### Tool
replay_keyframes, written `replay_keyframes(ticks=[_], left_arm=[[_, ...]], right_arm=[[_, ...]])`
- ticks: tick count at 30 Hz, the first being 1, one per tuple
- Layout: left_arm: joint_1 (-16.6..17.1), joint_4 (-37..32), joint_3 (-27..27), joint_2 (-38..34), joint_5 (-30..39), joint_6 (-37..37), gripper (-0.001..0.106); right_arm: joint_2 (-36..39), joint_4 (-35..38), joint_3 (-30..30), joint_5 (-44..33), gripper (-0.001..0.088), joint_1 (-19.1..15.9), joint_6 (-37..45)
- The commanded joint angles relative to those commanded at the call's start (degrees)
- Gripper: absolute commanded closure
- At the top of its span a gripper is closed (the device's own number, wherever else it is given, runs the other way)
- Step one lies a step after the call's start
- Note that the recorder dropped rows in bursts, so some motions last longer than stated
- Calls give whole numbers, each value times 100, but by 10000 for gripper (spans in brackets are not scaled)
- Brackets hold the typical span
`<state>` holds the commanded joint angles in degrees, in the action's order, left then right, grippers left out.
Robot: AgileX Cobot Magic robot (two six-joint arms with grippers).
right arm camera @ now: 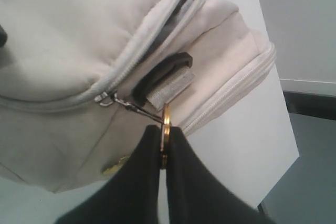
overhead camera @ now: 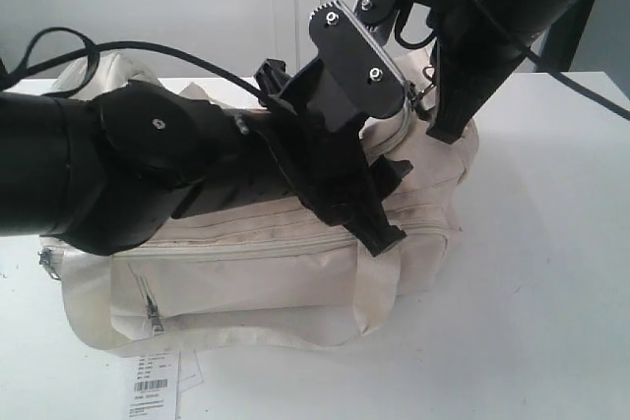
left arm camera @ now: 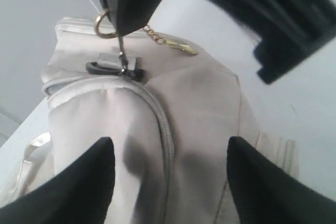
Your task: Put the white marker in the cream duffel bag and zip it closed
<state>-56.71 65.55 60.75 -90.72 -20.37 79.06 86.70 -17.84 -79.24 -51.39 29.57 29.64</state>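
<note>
Two grippers at soft cream duffel bag (overhead camera: 256,282) on white table (overhead camera: 551,292).
Round brass zip ring (right arm camera: 166,121) is pinched by the right gripper (right arm camera: 164,131); the left gripper's (left arm camera: 169,140) fingers are held apart.

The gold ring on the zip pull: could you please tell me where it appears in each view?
Exterior view: too small to make out, near the right end of the bag.
Left wrist view: the gold ring is upper left.
Right wrist view: centre, pinched by the right gripper.
Shared landmark: the top zip.
</note>
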Motion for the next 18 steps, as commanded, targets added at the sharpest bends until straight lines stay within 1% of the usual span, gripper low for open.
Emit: replay_keyframes(ticks=[5,6,8,10,12,13,18], left_arm=[[0,-37,0,-190,16,-10,439],[0,-49,0,-237,1,-10,471],[0,-49,0,-275,-13,-10,571],[0,-49,0,-288,-13,-10,770],[0,-13,0,-288,-13,-10,1005],[0,2,0,-288,-13,4,1048],[0,34,0,-288,-13,-95,1053]], right_arm=[[0,0,0,12,868,0,-9],[0,0,0,12,868,0,-9],[0,0,0,12,868,0,-9],[0,0,0,12,868,0,-9],[0,0,0,32,868,0,-8],[0,-13,0,35,868,0,-8],[0,-22,0,235,868,0,-8]])
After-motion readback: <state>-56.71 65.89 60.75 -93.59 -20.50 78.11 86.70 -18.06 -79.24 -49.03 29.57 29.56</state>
